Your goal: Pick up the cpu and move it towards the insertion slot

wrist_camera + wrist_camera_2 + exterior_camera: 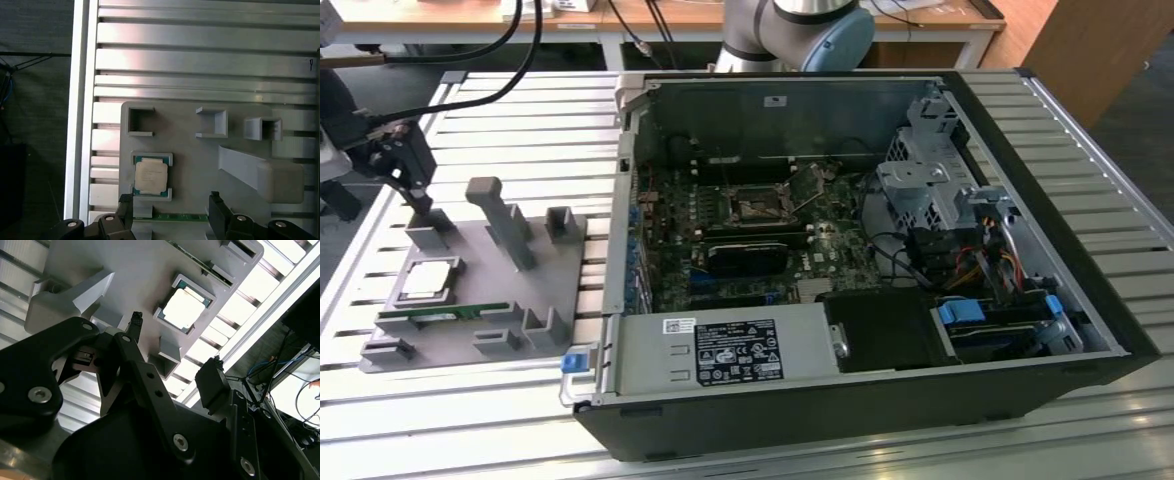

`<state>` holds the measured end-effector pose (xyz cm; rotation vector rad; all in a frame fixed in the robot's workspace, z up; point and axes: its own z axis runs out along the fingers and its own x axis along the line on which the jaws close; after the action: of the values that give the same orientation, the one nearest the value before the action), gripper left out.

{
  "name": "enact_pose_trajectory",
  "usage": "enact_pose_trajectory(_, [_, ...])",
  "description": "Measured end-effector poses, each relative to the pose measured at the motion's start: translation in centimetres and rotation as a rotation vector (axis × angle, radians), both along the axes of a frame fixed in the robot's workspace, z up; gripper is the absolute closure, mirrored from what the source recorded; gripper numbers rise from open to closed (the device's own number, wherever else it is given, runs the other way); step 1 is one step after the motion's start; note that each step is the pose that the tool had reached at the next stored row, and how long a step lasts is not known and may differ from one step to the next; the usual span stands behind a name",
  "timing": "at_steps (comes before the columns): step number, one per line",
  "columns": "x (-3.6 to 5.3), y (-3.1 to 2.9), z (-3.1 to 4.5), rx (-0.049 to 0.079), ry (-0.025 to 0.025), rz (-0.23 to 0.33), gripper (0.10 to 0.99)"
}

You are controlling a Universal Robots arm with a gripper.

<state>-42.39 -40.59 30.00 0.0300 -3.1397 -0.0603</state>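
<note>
Starting at the exterior view's left, I see the gray holder tray (480, 285) with the cpu (427, 281) lying flat in its square pocket, shiny top up. The thin green memory stick (443, 315) lies in the groove just beside it. The tray's other pockets hold nothing.

Further toward the exterior view's right, the black computer case (854, 410) lies on its side with the panel off. The insertion slot (758, 207) sits on the board inside it, well apart from the cpu.

Both rest on a slatted metal table (507, 110). The arm base (801, 25) stands at its far edge, with wooden desks (680, 12) behind.

The gripper (407, 185) hangs over the tray's edge at the exterior view's left, pointing down. In the first wrist view the gripper (170, 202) is released, its fingers (215, 200) spread wide and holding nothing. The cpu (151, 178) lies in its pocket near one fingertip, untouched.
</note>
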Motion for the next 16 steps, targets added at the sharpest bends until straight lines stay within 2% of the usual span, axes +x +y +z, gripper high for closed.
enact_pose_trajectory(16, [0.0, 0.0, -0.49, 0.0, 0.0001, 0.0, 0.38])
